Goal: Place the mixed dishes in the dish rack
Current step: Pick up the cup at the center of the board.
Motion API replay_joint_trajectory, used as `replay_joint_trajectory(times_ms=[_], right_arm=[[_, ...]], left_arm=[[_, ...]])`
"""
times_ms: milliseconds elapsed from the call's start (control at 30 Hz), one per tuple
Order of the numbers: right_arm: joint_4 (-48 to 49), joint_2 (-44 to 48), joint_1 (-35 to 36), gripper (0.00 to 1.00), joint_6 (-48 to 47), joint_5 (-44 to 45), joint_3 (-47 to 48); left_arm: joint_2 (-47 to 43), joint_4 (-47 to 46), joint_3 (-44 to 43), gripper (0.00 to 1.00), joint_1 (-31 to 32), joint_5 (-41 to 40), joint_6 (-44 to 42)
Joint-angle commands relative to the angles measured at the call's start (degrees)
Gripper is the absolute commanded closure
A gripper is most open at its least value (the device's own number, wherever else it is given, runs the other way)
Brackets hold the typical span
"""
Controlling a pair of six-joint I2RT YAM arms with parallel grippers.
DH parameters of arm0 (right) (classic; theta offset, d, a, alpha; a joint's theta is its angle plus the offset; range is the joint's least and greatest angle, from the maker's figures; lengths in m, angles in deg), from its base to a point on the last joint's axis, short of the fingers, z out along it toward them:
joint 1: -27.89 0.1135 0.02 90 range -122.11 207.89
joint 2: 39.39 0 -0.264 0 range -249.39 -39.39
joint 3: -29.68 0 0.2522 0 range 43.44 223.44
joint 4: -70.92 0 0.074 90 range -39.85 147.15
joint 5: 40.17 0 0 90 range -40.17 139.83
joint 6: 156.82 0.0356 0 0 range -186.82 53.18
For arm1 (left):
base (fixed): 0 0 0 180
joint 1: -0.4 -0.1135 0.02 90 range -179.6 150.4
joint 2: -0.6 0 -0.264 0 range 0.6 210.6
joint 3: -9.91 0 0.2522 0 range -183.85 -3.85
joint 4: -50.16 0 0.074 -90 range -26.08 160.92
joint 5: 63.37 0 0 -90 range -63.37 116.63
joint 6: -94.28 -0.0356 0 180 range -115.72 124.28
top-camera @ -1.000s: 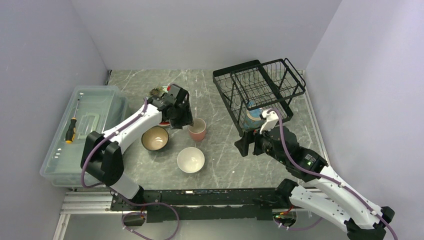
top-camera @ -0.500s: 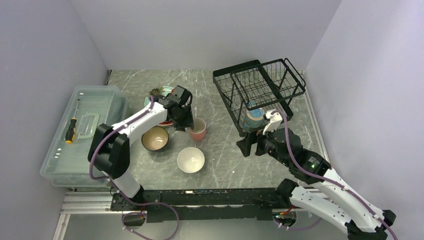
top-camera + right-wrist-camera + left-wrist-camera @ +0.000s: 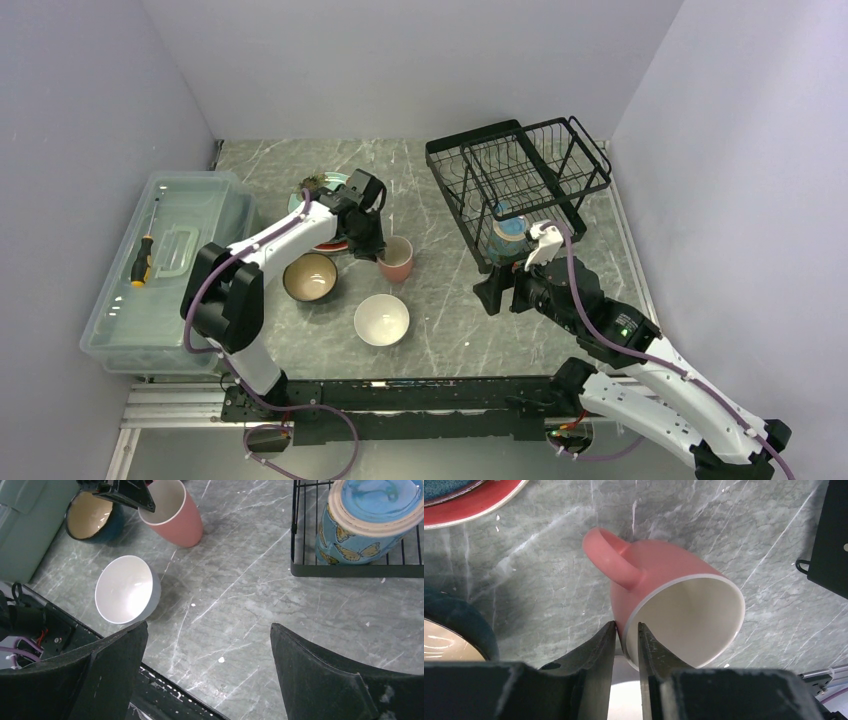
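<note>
The plates [image 3: 328,180], leftmost of the dishes, are stacked left of centre in the overhead view, a green one on top of a red plate [image 3: 479,505]. They sit just right of a clear plastic box [image 3: 190,200] that has a screwdriver [image 3: 141,262] on it. The left arm crosses over the stack. Below the plates stands the brown bowl [image 3: 309,277].

To its right the pink mug [image 3: 396,259] stands on the table [image 3: 440,300], handle toward the plates. The left gripper [image 3: 626,625] is right on the mug. One finger lies against the outside of the wall and the other is inside the rim, with the wall between them. The fingers are drawn close together. They do not yet press on the rim.

Lower in the frame, near the mug and the brown bowl, sits the white bowl [image 3: 381,319].

The dish rack [image 3: 520,180] fills the upper right of the overhead view. The blue mug [image 3: 370,525] stands in the rack's near corner. The right gripper [image 3: 209,625] hangs just in front of the rack with its fingers spread wide and nothing in them, well apart from the pink mug.
</note>
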Motion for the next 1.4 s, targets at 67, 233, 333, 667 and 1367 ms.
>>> replay_joint_trajectory(times_ms=[67, 233, 333, 667, 1367], right_arm=[[-0.1, 0.2, 0.3, 0.05, -0.4, 0.8, 0.4], [0.0, 0.5, 0.3, 0.05, -0.2, 0.6, 0.3], [0.0, 0.6, 0.3, 0.05, -0.1, 0.5, 0.1], [0.2, 0.6, 0.3, 0.05, 0.6, 0.1, 0.3], [21.0, 3.8, 0.3, 0.01, 14.5, -11.5, -3.7]], left_arm=[[0.6, -0.7, -2.2, 0.78, 0.1, 2.6, -1.5], [0.1, -0.6, -2.2, 0.88, 0.0, 2.7, -2.1], [-0.9, -1.1, -1.9, 0.99, 0.1, 2.5, -2.3], [-11.0, -10.3, 4.2, 1.0, 0.0, 3.6, -1.1], [-40.3, -29.8, 16.7, 1.0, -0.6, 4.3, 8.9]])
